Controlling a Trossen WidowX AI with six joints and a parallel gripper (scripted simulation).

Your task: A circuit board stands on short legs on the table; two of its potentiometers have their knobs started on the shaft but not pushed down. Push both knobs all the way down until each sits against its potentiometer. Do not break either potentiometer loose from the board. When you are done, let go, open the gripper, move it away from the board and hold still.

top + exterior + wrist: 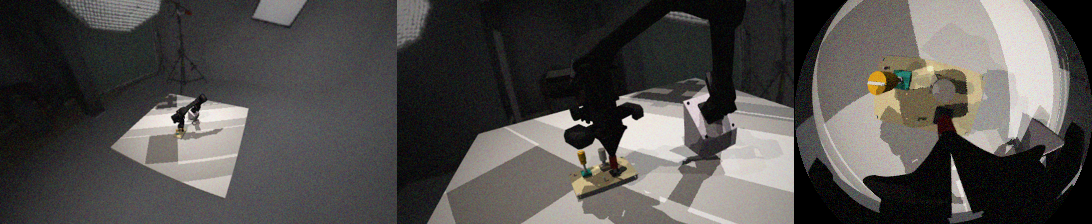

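Observation:
The circuit board (179,136) (588,187) (886,107) stands low on the table. A yellow knob (581,157) (876,83) stands high above a teal potentiometer (586,173) (903,80), with bare shaft between them. A grey knob (601,154) (943,89) stands at the back, with some shaft showing below it. A red knob (613,163) (946,126) stands over a dark potentiometer; whether it sits against it is hard to tell. My gripper (612,156) (947,135) is shut, pointing down, its tips at the top of the red knob, apparently touching, with nothing between them.
The arm's base stands by a pale angled block (694,130) (1039,137) on the table (208,150), to the right of the board in the exterior view. The grey knob is close beside the fingers. Hard shadows cross the table and board.

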